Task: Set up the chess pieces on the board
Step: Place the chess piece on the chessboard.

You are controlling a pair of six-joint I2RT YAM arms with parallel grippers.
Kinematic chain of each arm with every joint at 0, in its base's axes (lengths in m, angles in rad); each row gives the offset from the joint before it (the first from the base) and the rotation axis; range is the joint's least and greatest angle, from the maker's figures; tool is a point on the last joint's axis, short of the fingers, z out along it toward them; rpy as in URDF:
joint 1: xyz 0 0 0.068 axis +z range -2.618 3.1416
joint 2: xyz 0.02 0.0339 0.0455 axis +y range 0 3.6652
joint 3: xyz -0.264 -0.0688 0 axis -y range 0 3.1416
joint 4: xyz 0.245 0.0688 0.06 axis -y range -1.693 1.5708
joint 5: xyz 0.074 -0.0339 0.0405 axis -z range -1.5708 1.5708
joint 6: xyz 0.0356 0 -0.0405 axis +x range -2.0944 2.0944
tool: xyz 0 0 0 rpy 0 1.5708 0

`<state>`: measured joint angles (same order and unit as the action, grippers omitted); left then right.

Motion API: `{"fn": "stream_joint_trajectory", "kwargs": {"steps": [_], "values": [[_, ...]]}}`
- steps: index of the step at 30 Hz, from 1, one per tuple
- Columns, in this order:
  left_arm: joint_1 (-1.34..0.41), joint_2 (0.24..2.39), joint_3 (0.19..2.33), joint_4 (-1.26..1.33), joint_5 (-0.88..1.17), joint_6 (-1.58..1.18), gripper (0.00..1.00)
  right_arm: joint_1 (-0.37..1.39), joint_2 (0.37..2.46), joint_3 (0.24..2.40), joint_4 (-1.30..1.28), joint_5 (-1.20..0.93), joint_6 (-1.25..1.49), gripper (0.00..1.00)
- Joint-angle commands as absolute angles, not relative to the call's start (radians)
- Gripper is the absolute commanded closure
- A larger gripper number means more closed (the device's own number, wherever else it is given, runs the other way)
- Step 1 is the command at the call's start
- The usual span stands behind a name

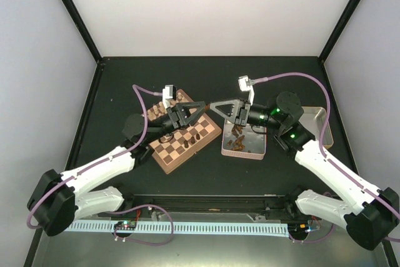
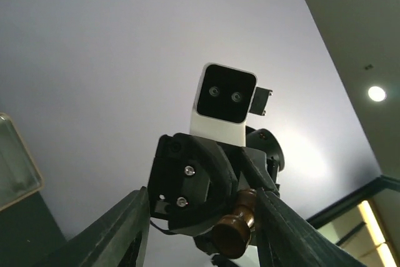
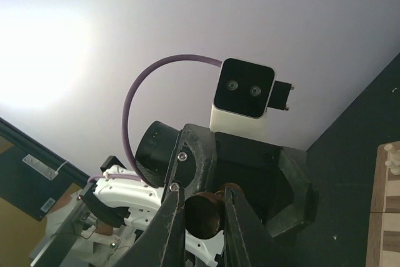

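Observation:
My two grippers meet tip to tip in mid-air between the board (image 1: 164, 154) and a tin. My right gripper (image 1: 217, 105) is shut on a dark brown chess piece (image 3: 204, 217), whose round base faces the wrist camera between the fingers (image 3: 172, 223). My left gripper (image 1: 202, 107) is open. Its wide-spread fingers (image 2: 128, 232) straddle the same piece (image 2: 234, 229), which lies against its right finger (image 2: 290, 232). Several dark pieces (image 1: 195, 136) stand on the board's near-right side. More dark pieces (image 1: 237, 134) lie in the tin.
Pale cream pieces (image 1: 156, 112) stand on the board's far-left side. The silvery tin (image 1: 262, 148) lies right of the board. A second metal tray (image 1: 317, 120) sits at the far right, behind my right arm. The board's corner (image 3: 387, 198) shows in the right wrist view.

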<state>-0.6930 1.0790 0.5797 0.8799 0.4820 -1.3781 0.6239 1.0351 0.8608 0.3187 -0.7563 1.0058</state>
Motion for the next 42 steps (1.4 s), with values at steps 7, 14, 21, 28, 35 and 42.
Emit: {"fn": "stream_joint_trajectory", "kwargs": {"steps": [7, 14, 21, 28, 35, 42], "values": [[-0.684, 1.146, 0.577, 1.126, 0.558, -1.534, 0.73, 0.623, 1.045, 0.844, 0.341, -0.754, 0.972, 0.91], [-0.678, 1.135, 0.571, 1.105, 0.555, -1.519, 0.93, 0.624, 1.035, 0.835, 0.297, -0.714, 0.932, 0.88], [-0.664, 1.050, 0.572, 0.820, 0.516, -1.327, 0.97, 0.624, 0.978, 0.837, 0.175, -0.587, 0.860, 0.51], [-0.682, 0.967, 0.763, -0.014, 0.197, -0.768, 0.97, 0.623, 0.898, 0.859, -0.116, -0.213, 0.763, 0.38], [-0.778, 1.199, 0.941, -0.313, -0.091, -0.442, 0.96, 0.623, 0.894, 0.874, -0.311, 0.045, 0.768, 0.38], [-0.881, 1.530, 1.153, -0.472, -0.309, -0.316, 0.96, 0.622, 0.889, 0.861, -0.387, 0.163, 0.802, 0.38]]}}
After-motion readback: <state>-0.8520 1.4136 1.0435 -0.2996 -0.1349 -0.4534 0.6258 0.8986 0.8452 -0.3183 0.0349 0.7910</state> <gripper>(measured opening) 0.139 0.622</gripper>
